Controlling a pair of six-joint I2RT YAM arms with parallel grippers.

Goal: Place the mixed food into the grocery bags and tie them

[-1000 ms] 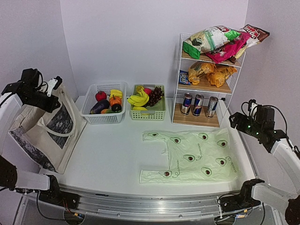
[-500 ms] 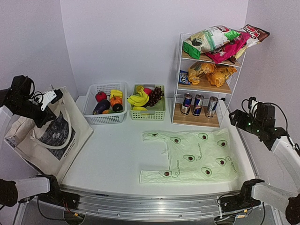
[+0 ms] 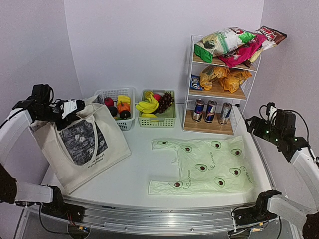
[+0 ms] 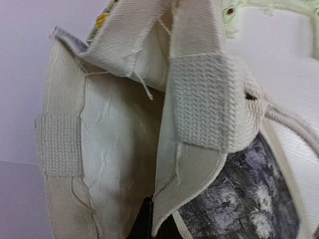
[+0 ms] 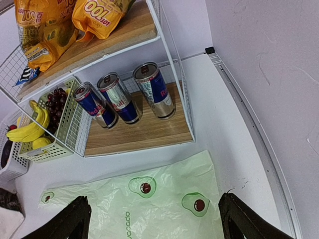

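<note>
The left gripper [image 3: 74, 108] is pressed together on the top hem of the canvas tote [image 3: 84, 144], holding it half upright at the left side of the table [image 3: 134, 174], its printed face towards the middle; the left wrist view shows the hem and a handle patch right up against the camera, with the two sides of the mouth standing apart. The right gripper [image 5: 153, 211] is spread wide and holds nothing, hanging above the far right corner of the plastic bag [image 3: 207, 167], which lies flat and shut on the table in front of the rack [image 3: 239, 82]. None of the food is packed yet: the bananas [image 3: 147, 105] and grapes [image 3: 165, 101] sit in the green basket [image 3: 172, 121], the cans [image 3: 212, 110] stand on the bottom shelf, and the snack packets [image 3: 227, 42] are piled above. The main risk, as I judge it, is the tote: pinched at one spot only, it would likely slump flat if let go. Its top corner also covers part of the white basket [image 3: 119, 94], so swinging it further could nudge that basket. A can gripped off-centre could topple its neighbours, which stand just beside it.
</note>
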